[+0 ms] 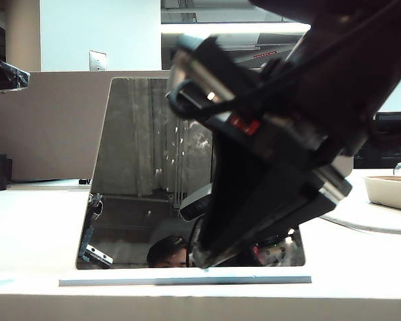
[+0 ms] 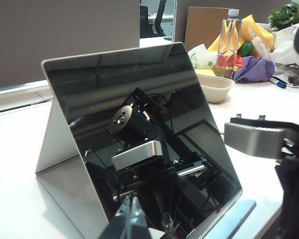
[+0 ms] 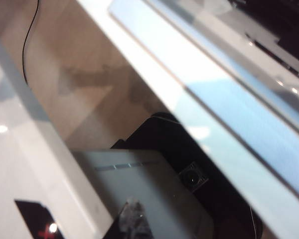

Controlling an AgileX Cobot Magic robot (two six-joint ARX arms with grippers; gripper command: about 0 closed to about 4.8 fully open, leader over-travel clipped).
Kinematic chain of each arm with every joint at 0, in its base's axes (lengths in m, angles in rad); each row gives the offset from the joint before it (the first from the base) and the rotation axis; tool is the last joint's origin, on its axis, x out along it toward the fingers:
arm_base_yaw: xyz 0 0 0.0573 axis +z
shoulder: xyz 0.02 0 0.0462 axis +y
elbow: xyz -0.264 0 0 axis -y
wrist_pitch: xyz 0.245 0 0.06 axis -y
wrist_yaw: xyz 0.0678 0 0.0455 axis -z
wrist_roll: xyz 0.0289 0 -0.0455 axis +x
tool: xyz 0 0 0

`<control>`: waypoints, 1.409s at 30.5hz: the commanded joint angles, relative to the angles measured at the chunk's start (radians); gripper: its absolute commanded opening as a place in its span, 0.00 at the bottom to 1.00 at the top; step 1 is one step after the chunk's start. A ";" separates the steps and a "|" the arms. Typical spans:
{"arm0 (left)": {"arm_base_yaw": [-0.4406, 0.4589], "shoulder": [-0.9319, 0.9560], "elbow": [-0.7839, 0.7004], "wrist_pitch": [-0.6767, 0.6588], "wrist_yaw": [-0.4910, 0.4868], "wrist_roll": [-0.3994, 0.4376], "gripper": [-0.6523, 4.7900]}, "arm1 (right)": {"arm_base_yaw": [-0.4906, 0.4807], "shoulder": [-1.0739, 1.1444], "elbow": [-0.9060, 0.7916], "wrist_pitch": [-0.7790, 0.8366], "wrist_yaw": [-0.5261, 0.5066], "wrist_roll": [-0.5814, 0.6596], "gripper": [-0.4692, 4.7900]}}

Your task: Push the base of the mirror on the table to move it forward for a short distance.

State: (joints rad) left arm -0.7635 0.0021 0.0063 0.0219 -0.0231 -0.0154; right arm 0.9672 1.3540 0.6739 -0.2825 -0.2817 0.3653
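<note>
The exterior view is half filled by the right arm, which comes down from the upper right and ends with the right gripper (image 1: 204,257) low against the glass, just above the base of the mirror (image 1: 185,281). That base is a thin pale blue strip lying flat on the table (image 1: 27,221), its long side running left to right, parallel to the table's near edge. Behind it the mirror (image 1: 140,174) leans back, dark and smudged, narrower at the top.

From this side the fingers look drawn to a single point, but the tips are blurred and partly lost against the reflection, so I cannot say for certain whether they are closed or parted; they hold nothing that I can see. The right wrist view is too close to help: only a pale blue band, probably the base (image 3: 229,99), crossing at a slant, with a glimpse of a clear fingertip (image 3: 132,219) at the edge.

The left gripper (image 2: 269,149) hangs off to the mirror's side, well apart from the glass, and it is closed.

The right arm is plainly the nearer one. As I judge it, the base sits directly below and in front of its tip, so the push must go square across the strip's long side, away toward the mirror's back.

Further off stand a beige divider (image 1: 47,120) and a pale bowl (image 2: 214,87).
</note>
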 commanded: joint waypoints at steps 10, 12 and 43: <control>0.000 0.000 0.001 0.009 0.001 0.004 0.12 | -0.027 0.111 0.004 0.085 0.154 -0.026 0.08; 0.000 0.000 0.001 0.009 0.001 0.004 0.12 | -0.027 0.115 0.004 0.094 0.154 -0.026 0.08; 0.000 0.000 0.001 0.009 0.001 0.004 0.12 | -0.171 0.170 0.005 0.190 0.197 -0.060 0.08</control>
State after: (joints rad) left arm -0.7631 0.0021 0.0063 0.0219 -0.0227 -0.0154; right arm 0.8066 1.5204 0.6785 -0.0879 -0.0929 0.3130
